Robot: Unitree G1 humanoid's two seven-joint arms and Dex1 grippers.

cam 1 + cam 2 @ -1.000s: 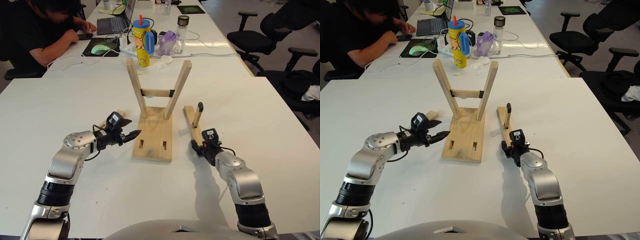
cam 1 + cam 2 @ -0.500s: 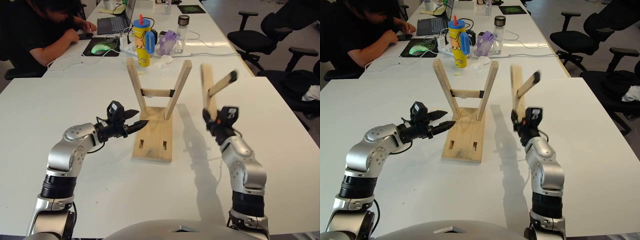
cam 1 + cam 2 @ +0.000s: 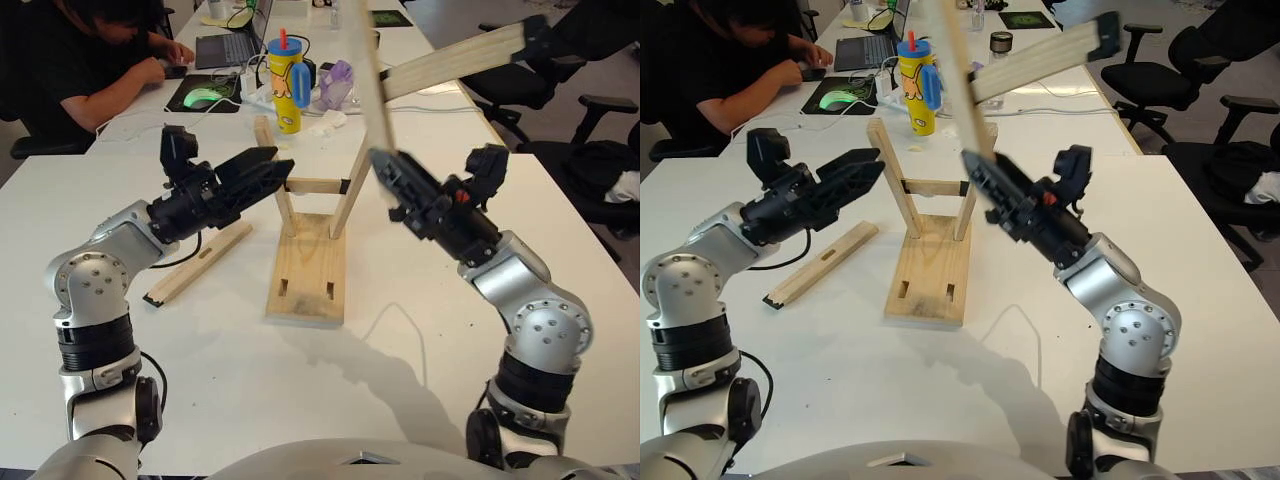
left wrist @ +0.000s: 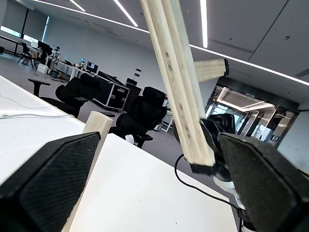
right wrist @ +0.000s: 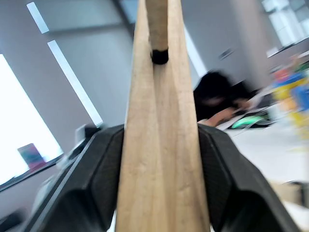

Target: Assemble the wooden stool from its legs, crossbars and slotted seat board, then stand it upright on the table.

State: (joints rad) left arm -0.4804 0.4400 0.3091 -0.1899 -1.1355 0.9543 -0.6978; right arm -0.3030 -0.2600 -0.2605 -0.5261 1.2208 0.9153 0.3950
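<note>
- Right gripper (image 3: 383, 166) is clamped on the lower end of a held leg (image 3: 371, 95), one finger on each side face; in the right wrist view the black fingers (image 5: 101, 183) press flat against the wood.
- Held leg stands nearly upright, high above the table (image 3: 580, 230), its top past the upper edge of the head views.
- Held crossbar (image 3: 450, 62) is joined to that leg partway up and slants out toward the robot's right, ending in a dark tip.
- Left gripper (image 3: 281, 160) is wide open and holds nothing; its two fingers (image 4: 48, 179) are spread well apart, pointing toward the right gripper.
- It hovers above the table, just beside the upper part of the nearer standing leg; whether it touches that leg cannot be told.
- Seat board (image 3: 305, 275) lies flat on the table between the two arms, with two empty slots in its near end.
- Standing legs (image 3: 357, 178) rise from the board's far end and splay apart like a V.
- Crossbar (image 3: 315, 186) joins the two of them about halfway up.
- Loose leg (image 3: 200, 262) lies flat on the table to the left of the seat board, below the left arm, apart from the board.
- Cable runs from the left arm down beside the loose leg.
</note>
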